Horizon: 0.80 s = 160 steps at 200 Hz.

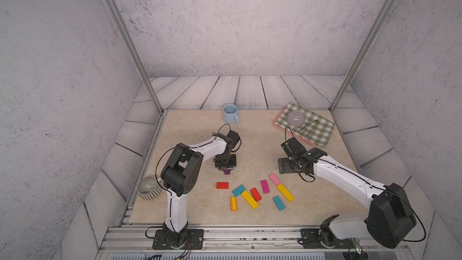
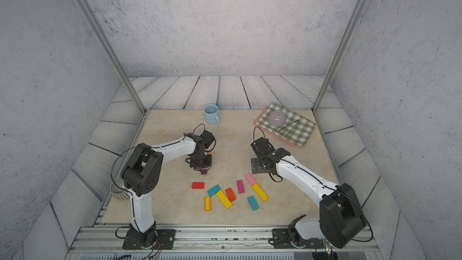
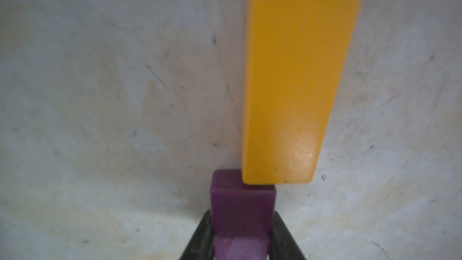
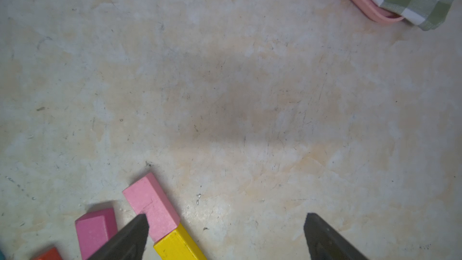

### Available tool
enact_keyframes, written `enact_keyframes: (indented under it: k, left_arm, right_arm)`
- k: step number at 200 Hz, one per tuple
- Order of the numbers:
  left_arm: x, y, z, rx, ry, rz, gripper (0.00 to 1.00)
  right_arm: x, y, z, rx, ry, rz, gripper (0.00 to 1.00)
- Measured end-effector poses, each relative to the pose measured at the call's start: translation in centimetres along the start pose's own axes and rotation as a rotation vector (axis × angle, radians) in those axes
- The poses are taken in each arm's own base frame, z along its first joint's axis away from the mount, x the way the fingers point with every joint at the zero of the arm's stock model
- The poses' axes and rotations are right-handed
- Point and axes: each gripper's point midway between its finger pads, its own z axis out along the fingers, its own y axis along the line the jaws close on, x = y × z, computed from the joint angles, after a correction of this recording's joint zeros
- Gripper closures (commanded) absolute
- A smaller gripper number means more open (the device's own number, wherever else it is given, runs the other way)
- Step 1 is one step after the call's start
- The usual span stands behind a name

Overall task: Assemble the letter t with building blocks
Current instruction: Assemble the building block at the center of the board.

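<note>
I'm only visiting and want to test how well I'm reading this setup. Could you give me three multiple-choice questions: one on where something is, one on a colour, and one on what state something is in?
1. Where does the light-blue mug stand on the table?
A) at its far edge
B) at its near edge
C) dead centre

2. What colour is the block in the left gripper?
A) red
B) purple
C) teal

3. How is the right gripper?
A) shut on a block
B) shut, empty
C) open, empty

Answers:
1 A: both top views show the mug at the back, beyond both grippers.
2 B: the left wrist view shows the purple block pinched between the jaws.
3 C: the right wrist view shows its jaws wide apart over bare table.
</note>
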Motion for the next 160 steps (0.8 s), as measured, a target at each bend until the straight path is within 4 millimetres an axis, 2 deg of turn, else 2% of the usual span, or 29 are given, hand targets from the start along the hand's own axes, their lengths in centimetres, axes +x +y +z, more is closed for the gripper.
enact_keyframes:
  k: [160]
  left_arm:
    - [0.0,-1.5,0.1,0.011,-0.002,0.008,0.84]
  right_arm:
    - [0.2,0.0,0.2,0.006,0.011,0.002,0.01]
